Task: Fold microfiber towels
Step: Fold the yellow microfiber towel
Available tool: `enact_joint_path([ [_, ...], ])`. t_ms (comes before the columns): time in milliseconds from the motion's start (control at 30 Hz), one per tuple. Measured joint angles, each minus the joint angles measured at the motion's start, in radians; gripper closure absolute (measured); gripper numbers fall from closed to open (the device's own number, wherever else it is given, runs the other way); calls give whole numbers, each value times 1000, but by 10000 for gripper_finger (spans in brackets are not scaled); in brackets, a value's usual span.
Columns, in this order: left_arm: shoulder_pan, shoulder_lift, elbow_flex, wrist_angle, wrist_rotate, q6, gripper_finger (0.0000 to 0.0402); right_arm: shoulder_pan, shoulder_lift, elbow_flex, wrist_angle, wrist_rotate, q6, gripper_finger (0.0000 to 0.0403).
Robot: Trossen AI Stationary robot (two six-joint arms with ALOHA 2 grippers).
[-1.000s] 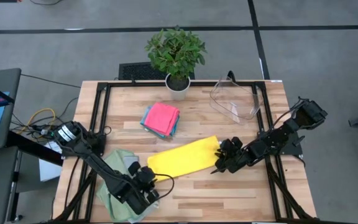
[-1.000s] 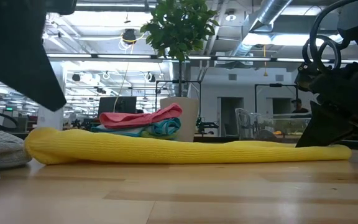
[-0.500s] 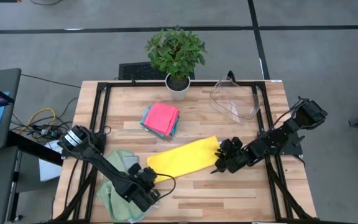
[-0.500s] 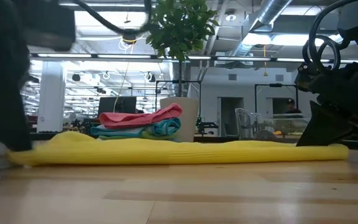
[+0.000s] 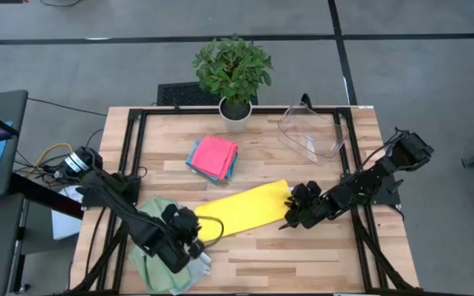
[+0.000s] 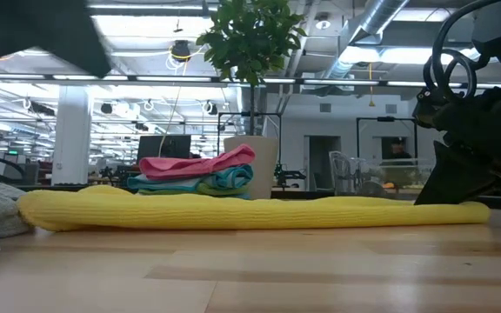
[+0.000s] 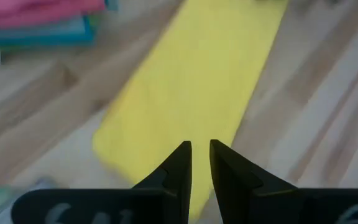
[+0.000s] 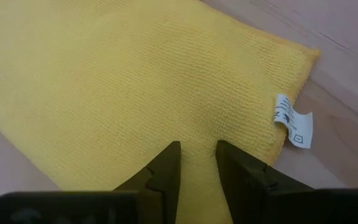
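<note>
Two grippers work the near part of the table, one at each end of the yellow towel, which lies as a long folded strip slanting across the boards. We see the left gripper hanging just off the towel's near left end with its fingers almost together and nothing between them; it holds no cloth. Beside it, at the table's near left corner, the sage green towel sits crumpled, apparently waiting its turn.

Our right gripper is down on the towel's right end, close to the white tag. Its fingers rest part open on the flat yellow cloth, we judge to pin that end while the strip is folded.

Farther back, the folded towels are stacked, pink on top of teal, out of the working space so finished pieces stay tidy. Beyond them stand the potted plant at the far edge and the clear bin toward the far right.
</note>
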Motion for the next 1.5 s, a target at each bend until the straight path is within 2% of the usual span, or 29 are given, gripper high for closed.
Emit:
enact_joint_path([
  [67,-3,4,-4,61,-59,-33,353,0,-9,0,-1,-7,0,272],
  [200,14,54,-61,327,-77,32,354,0,-47,-3,-13,-37,3,272],
  [300,60,106,-68,443,-52,114,354,0,-96,-3,-31,-38,11,272],
  [433,123,144,-68,529,25,218,354,0,-168,-3,-140,-39,82,270],
  [567,167,144,-68,555,62,307,354,1,-239,-2,-251,-153,160,249],
  [667,188,144,-68,582,64,352,354,3,-279,-2,-289,-258,187,217],
  [767,202,144,-68,614,76,388,354,3,-295,-2,-295,-311,227,183],
  [900,217,144,-68,622,81,429,354,3,-297,-1,-367,-334,337,157],
  [1167,252,144,-68,613,152,498,354,-27,-288,37,-380,-339,369,154],
  [1267,266,144,-68,611,169,529,354,-32,-253,54,-380,-339,383,154],
  [1367,279,144,-68,611,185,569,354,-32,-178,68,-336,-342,385,154],
  [1500,291,144,-68,608,206,597,354,-31,-81,116,-365,-336,384,154],
])
